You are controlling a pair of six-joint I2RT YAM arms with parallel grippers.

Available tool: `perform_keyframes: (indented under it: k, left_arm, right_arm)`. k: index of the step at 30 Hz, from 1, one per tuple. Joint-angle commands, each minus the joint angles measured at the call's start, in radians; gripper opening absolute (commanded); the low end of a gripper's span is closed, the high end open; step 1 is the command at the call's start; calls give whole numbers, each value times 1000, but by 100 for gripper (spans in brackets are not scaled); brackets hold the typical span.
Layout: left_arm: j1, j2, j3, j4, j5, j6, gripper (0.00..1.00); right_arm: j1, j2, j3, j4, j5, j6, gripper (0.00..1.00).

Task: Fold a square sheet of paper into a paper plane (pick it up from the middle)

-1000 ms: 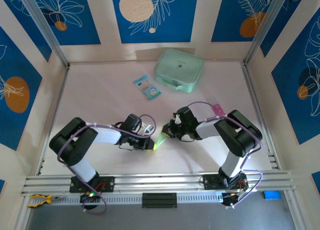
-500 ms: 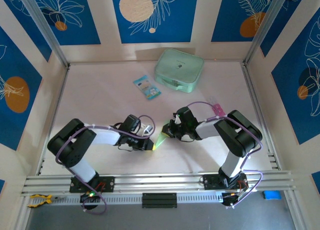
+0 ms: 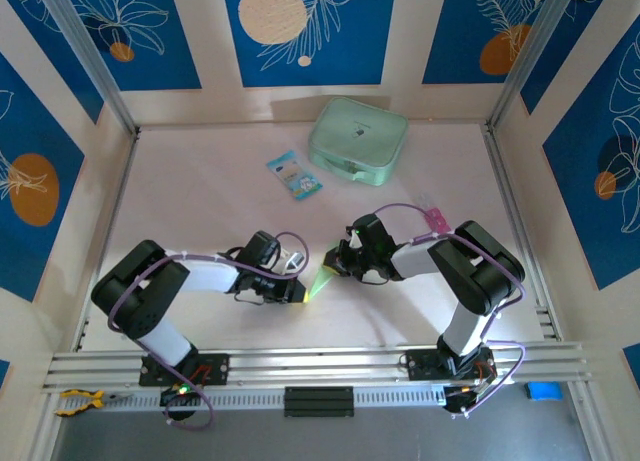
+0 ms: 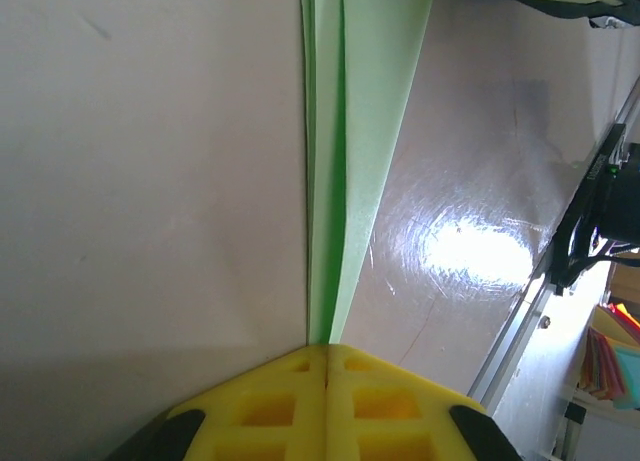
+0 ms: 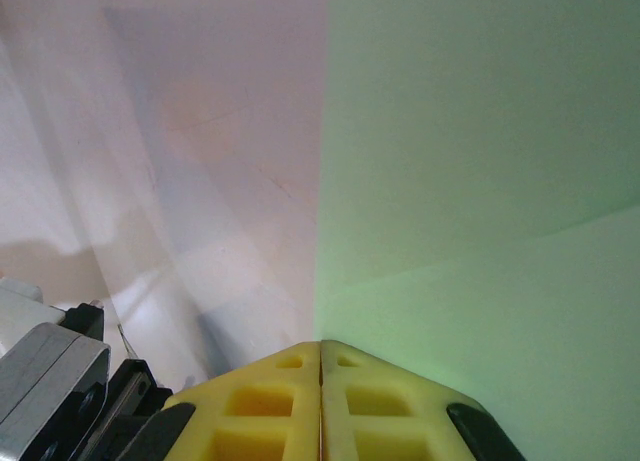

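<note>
The pale light-green paper (image 3: 322, 277), folded into a narrow creased shape, is held between both grippers near the table's middle front. My left gripper (image 3: 303, 289) is shut on its lower left end; in the left wrist view the paper (image 4: 350, 151) runs away from the closed yellow fingers (image 4: 270, 406) as thin stacked layers. My right gripper (image 3: 338, 262) is shut on the upper right end; in the right wrist view a broad flat face of the paper (image 5: 480, 181) with one slanted crease spreads right of the closed fingers (image 5: 380, 406).
A thick mint-green zip case (image 3: 358, 141) lies at the back of the table. A small blue-and-white packet (image 3: 294, 174) lies left of it. A small pink item (image 3: 436, 219) sits near the right arm. Metal rails run along the front edge.
The left gripper has hardly moved. The right gripper has stayed where it was.
</note>
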Motion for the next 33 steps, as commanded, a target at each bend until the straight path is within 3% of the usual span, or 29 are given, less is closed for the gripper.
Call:
perform_keyframes:
  k: [1,12,22,27,33]
  left_arm:
    - [-11,-4,-46,-156,-22,11,0]
    - [-10,-53,-56,-178,-46,8,0]
    - [-8,-289,-3,-209,-149,4,0]
    - [-13,-177,90,-25,22,-23,0]
    - [-35,-3,200,53,89,-29,0]
  right_arm:
    - [-3,54,-29,-188,107,-8,10]
    - [-1,57,-29,-185,109,-7,10]
    - [3,63,-27,-170,107,-6,10]
    - [3,58,-37,-161,109,-6,10]
    - [3,66,-34,-154,104,-3,10]
